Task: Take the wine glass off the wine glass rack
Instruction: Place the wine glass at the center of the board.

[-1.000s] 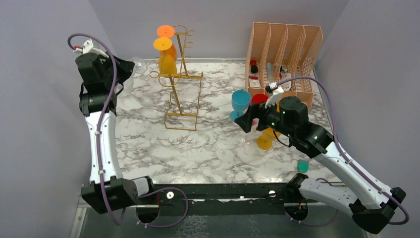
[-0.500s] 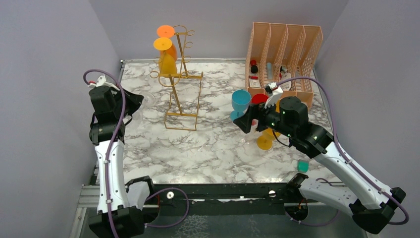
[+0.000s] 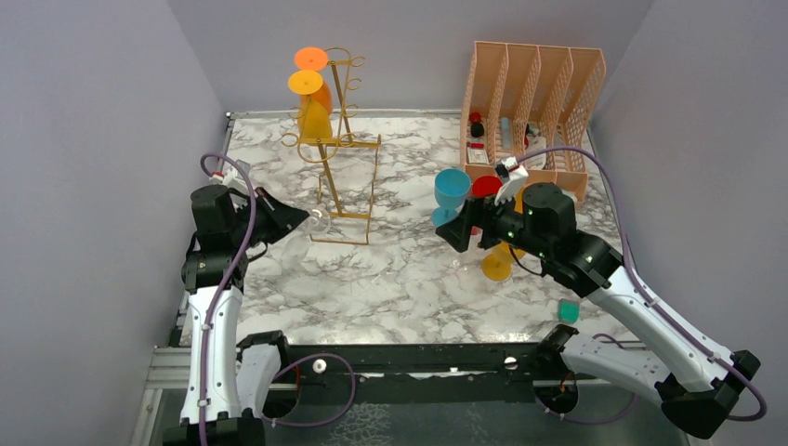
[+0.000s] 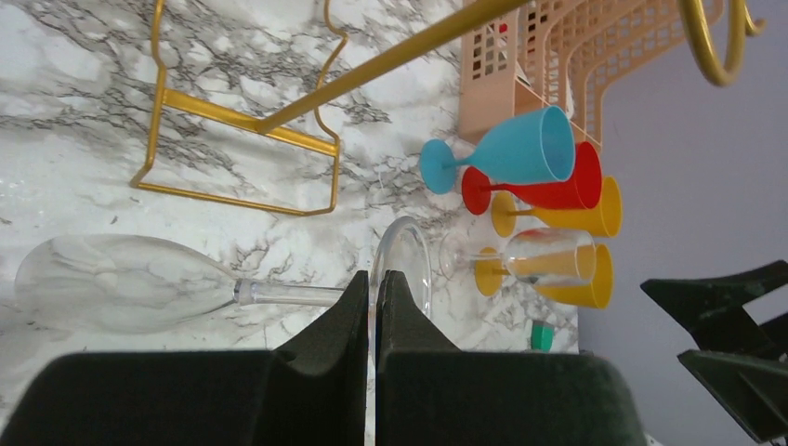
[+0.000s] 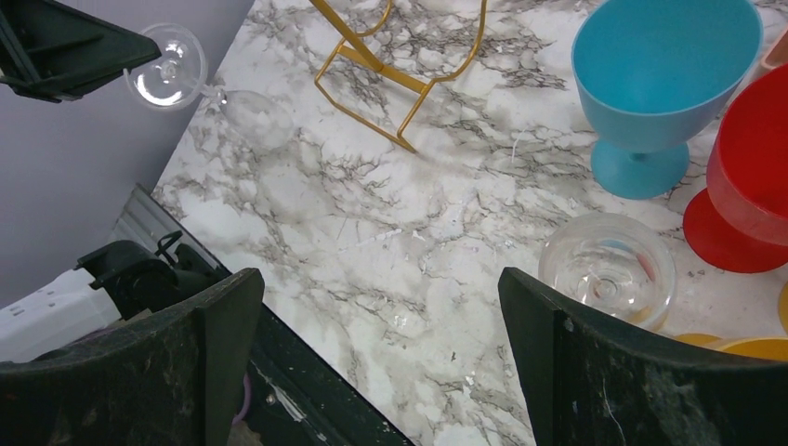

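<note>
A clear wine glass [image 4: 121, 283] lies on its side in the air, well above the marble table [image 3: 372, 279], off the gold wire wine glass rack [image 3: 327, 153]. My left gripper [image 4: 374, 279] is shut on the rim of its round foot [image 4: 409, 255], with the bowl pointing away from the rack's base [image 4: 243, 125]. In the top view the left gripper [image 3: 294, 220] sits just left of that base. Two orange wine glasses [image 3: 313, 98] hang upside down on the rack. My right gripper [image 5: 381, 353] stands open over bare marble, holding nothing.
Standing wine glasses cluster by the right gripper: blue [image 3: 453, 190], red [image 3: 485, 185], yellow [image 3: 497, 266] and a clear one [image 5: 609, 269]. A peach lattice file organiser [image 3: 534, 93] stands at the back right. A small teal block [image 3: 568, 311] lies near the front right.
The left arm has swung from the back left corner forward and rightward, lowering the clear glass to beside the rack. The right arm has not moved.
</note>
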Robot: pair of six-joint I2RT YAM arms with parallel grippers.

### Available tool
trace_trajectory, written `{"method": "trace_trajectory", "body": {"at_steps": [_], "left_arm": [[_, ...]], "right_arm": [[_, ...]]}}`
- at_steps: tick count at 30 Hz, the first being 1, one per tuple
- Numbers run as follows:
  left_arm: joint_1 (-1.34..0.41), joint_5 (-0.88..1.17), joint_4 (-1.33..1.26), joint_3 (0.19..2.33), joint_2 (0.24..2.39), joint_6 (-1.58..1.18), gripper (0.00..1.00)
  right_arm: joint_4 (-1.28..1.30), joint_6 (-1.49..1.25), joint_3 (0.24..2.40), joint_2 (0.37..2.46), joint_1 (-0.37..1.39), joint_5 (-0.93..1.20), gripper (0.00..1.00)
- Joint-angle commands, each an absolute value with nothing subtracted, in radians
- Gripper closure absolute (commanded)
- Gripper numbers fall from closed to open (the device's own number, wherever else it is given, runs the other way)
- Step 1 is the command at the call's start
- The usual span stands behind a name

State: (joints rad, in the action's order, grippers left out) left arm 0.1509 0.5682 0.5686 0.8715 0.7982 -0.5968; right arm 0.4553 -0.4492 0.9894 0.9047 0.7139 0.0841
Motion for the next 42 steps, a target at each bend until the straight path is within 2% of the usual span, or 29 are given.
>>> {"method": "trace_trajectory", "body": {"at_steps": [1,10,19,26,30,37,42], "left_arm": [[0.111,0.706,0.548,0.837,0.771,-0.561,1.0],[-0.033,0.763,0.551,0.772,0.732,-0.545,1.0],[-0.117,0.861,0.543,0.764,0.782,-0.493,1.0],[-0.308,0.76,0.455,0.762,0.822,-0.531,1.0],[-0.343,0.71,0.422,0.753,0.794,-0.558,1.0],[-0.361,0.723,0.323,0.737,0.746,-0.61,1.0],[-0.382,0.729,0.296,0.745,0.756,-0.612,1.0]], "right_arm": [[0.402,-0.459,0.966,0.914,0.715,0.123,0.0],[0.381,-0.453,0.971,0.946,0.715,0.157,0.0],[0.325,-0.473,0.947,0.95,0.714,0.267,0.0],[0.245,-0.503,0.912,0.959,0.715,0.406,0.0],[0.212,-0.522,0.904,0.982,0.715,0.478,0.0],[0.153,-0.568,0.887,1.035,0.715,0.631,0.12],[0.085,-0.638,0.879,1.087,0.714,0.753,0.16]]}}
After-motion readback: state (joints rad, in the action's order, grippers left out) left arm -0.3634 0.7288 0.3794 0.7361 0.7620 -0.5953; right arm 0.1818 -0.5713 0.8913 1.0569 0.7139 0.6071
